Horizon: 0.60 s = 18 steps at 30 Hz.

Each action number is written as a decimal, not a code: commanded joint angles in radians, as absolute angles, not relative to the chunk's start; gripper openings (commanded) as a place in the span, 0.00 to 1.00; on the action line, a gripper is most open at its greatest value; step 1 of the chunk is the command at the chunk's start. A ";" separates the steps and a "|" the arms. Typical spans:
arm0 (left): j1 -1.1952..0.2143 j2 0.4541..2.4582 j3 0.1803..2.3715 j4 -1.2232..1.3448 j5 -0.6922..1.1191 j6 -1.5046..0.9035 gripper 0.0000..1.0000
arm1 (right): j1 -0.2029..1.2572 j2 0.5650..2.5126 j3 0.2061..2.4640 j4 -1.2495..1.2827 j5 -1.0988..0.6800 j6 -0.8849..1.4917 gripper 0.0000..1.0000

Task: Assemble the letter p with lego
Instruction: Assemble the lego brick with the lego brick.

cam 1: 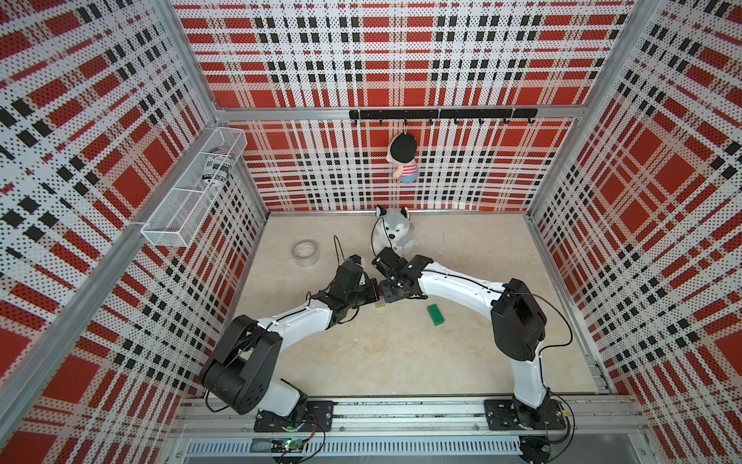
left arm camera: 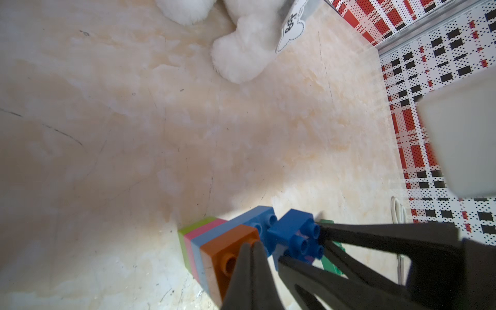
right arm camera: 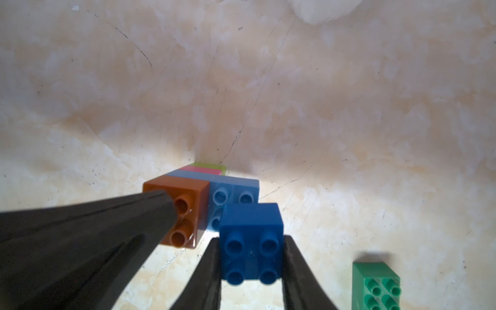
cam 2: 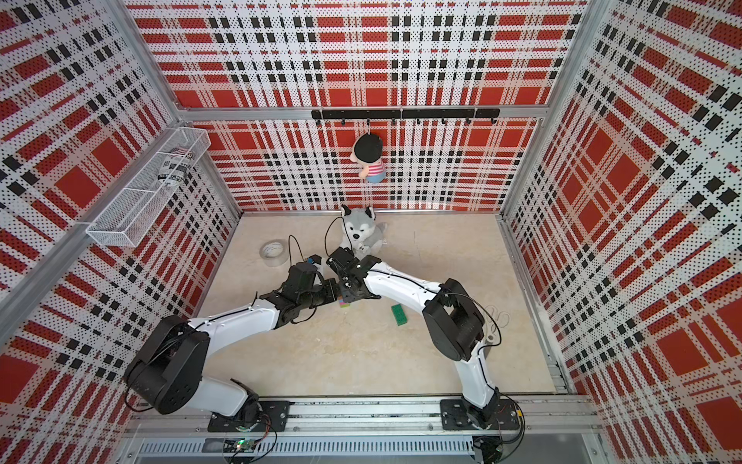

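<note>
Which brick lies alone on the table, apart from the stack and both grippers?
The dark green brick; the dark blue brick is in the right gripper, the rest form the stack.

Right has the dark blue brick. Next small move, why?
Probably lower the right gripper, seating the dark blue brick on the free studs of the light blue brick beside the orange brick, which the shut left gripper seems to pin.
</note>
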State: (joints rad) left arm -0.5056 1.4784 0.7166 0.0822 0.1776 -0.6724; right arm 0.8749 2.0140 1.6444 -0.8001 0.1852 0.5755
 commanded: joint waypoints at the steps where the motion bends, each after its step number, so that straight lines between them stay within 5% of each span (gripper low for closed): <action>1: -0.504 1.480 0.684 0.031 0.178 -0.657 0.00 | 0.880 2.041 1.673 -0.813 0.199 0.583 0.24; 18: -0.495 1.474 0.670 0.036 0.183 -0.653 0.00 | 0.876 2.064 1.695 -0.836 0.226 0.576 0.24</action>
